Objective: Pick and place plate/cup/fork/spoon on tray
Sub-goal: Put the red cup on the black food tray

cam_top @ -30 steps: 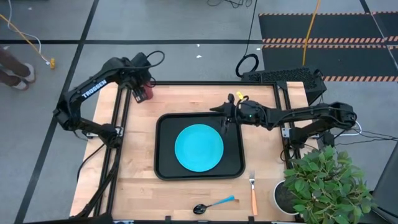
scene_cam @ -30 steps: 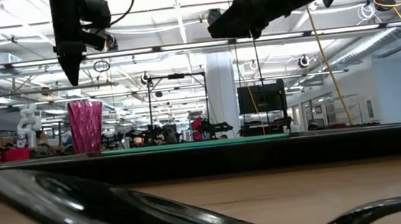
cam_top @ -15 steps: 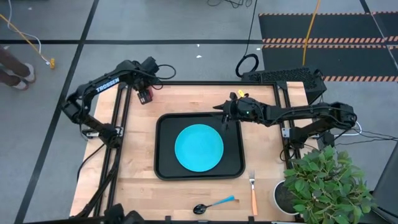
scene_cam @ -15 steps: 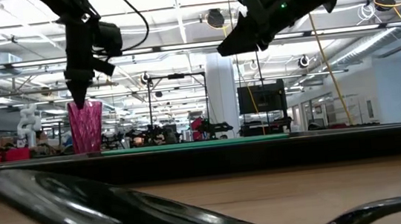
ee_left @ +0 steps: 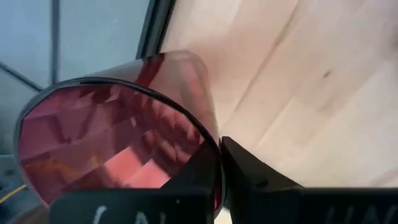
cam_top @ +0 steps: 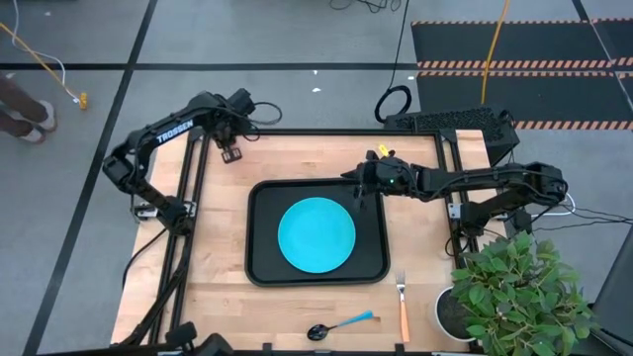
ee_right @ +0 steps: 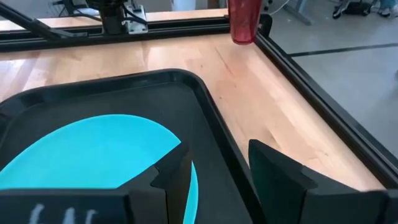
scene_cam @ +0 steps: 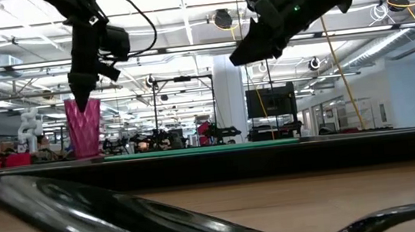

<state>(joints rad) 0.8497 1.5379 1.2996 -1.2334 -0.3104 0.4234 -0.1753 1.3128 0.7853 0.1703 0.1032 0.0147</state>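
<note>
The dark red cup (scene_cam: 85,129) stands at the table's far left corner, and my left gripper (scene_cam: 82,94) is shut on it from above. The black tray (cam_top: 371,259) lies mid-table with the cyan plate (cam_top: 316,234) flat inside it. My right gripper (ee_right: 221,174) hovers open over the tray's far right corner, holding nothing. The orange-handled fork (cam_top: 404,309) lies on the wood to the right of the tray. The blue-handled spoon (cam_top: 343,324) lies by the near edge. My left gripper pinches the cup's wall at the rim (ee_left: 214,146), one finger inside the cup and the other finger (ee_left: 255,177) outside. The fingers come from above, pointing down. The cup stays upright; the tray's rim hides its base in the low view.
A potted plant (cam_top: 514,292) stands on the table's near right corner. Black frame rails (cam_top: 193,198) run along the table's left and far edges. Bare wood shows between the tray and the left rail.
My left gripper has come down onto the cup's rim and taken hold of it. The cup's rim now stands a little higher in the low view than before. My right gripper has stayed over the tray's far right corner.
</note>
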